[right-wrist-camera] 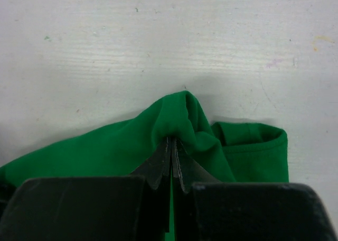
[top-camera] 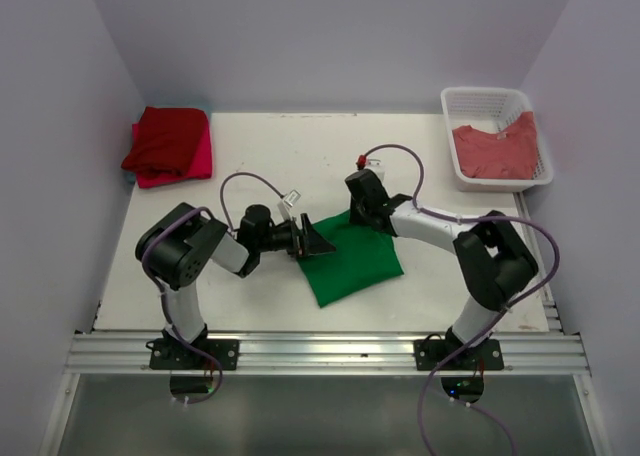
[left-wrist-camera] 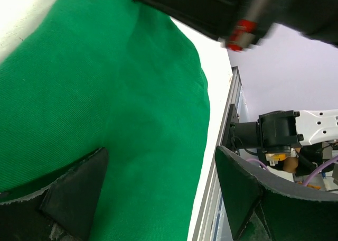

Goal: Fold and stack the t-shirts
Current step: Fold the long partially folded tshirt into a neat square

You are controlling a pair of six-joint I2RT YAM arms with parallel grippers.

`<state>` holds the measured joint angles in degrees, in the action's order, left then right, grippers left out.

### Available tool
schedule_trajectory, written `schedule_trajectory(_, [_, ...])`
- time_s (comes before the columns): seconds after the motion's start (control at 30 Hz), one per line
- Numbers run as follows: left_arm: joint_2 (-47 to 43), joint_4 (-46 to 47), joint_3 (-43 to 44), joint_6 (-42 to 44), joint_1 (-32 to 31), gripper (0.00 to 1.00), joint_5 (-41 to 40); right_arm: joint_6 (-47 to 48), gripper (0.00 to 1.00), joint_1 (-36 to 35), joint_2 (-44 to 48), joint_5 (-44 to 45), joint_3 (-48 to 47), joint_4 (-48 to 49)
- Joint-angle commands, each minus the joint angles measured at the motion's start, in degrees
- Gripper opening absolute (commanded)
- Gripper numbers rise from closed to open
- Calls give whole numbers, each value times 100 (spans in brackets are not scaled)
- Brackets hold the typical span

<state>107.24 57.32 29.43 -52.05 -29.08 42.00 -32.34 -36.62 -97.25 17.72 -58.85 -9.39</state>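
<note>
The green t-shirt point(top-camera: 350, 264) is lying, seemingly folded, just beyond the arm bases. At its left edge the left gripper point(top-camera: 312, 241) is hovering with jaws spread over the cloth, grasping nothing. At its far edge the right gripper point(right-wrist-camera: 171, 146) is pinching a small peak of cloth, likely to carry it. Far left of the green tee sits the red and pink stack point(top-camera: 168, 144), and the left arm is crossing that path. Far right, the white basket point(top-camera: 470, 101) is holding a salmon tee point(top-camera: 495, 148).

No legible text or labels
</note>
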Motion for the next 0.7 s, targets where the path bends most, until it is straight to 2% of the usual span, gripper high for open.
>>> schedule_trajectory(0.0, [139, -660, -25, 309, -36, 87, -315, 8, 0, 94, -644, 452, -355, 139])
schedule_trajectory(0.17, [-264, -845, -139, 406, -36, 87, -473, -9, 0, 190, -1488, 619, -1092, -97])
schedule_trajectory(0.27, [-607, -1038, -175, 546, -36, 87, -534, -27, 0, 190, -1508, 514, -1112, -20])
schedule_trajectory(0.4, [-1178, -1442, 18, 836, -36, 88, -684, 131, 0, 191, -1034, 417, -927, 314])
schedule_trajectory(0.47, [-1661, -1854, 263, 1125, -36, 88, -920, 385, 0, 191, -516, 330, -725, 742])
schedule_trajectory(0.57, [-2390, -2706, 658, 1547, -36, 91, -1535, 675, 0, 199, 336, 171, -303, 1263])
schedule_trajectory(0.6, [-2583, -3170, 756, 1645, -36, 91, -1711, 720, 0, 199, 513, 188, -207, 1325])
schedule_trajectory(0.67, [-3085, -3498, 914, 1812, -28, 94, -2142, 860, 2, 199, 952, 197, -153, 1299])
